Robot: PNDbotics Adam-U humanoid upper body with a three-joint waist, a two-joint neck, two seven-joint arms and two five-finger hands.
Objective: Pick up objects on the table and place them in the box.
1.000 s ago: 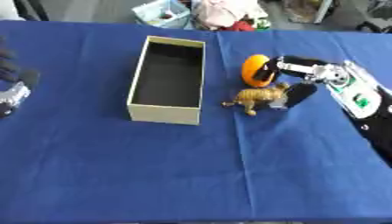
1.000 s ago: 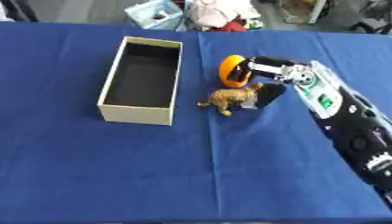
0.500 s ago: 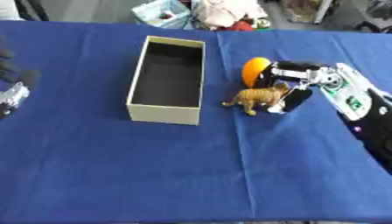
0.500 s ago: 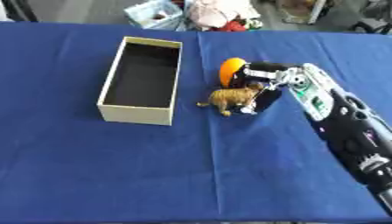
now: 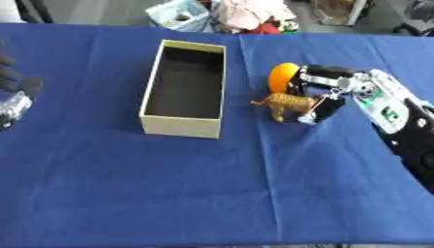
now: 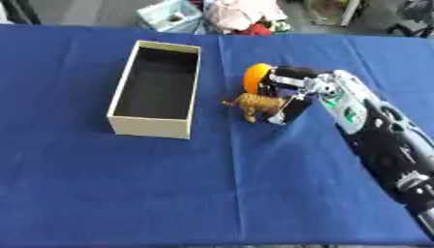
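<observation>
An open cream box (image 5: 186, 88) with a dark inside stands left of centre on the blue table (image 5: 212, 184). To its right a small tan toy tiger (image 5: 284, 104) stands beside an orange round object (image 5: 281, 77). My right hand (image 5: 322, 93) has come in from the right. Its fingers curl round the tiger's head end, with the thumb below it. The orange object lies just behind the hand, touching or nearly touching it. My left hand (image 5: 14, 94) shows only partly at the far left edge.
Behind the table's far edge lie a light blue basket (image 5: 179, 14) and a heap of cloth (image 5: 250, 14). Blue cloth stretches bare in front of the box and the hand.
My right hand has slid left toward the box, closing its fingers round the tiger. The tiger has hardly moved.
</observation>
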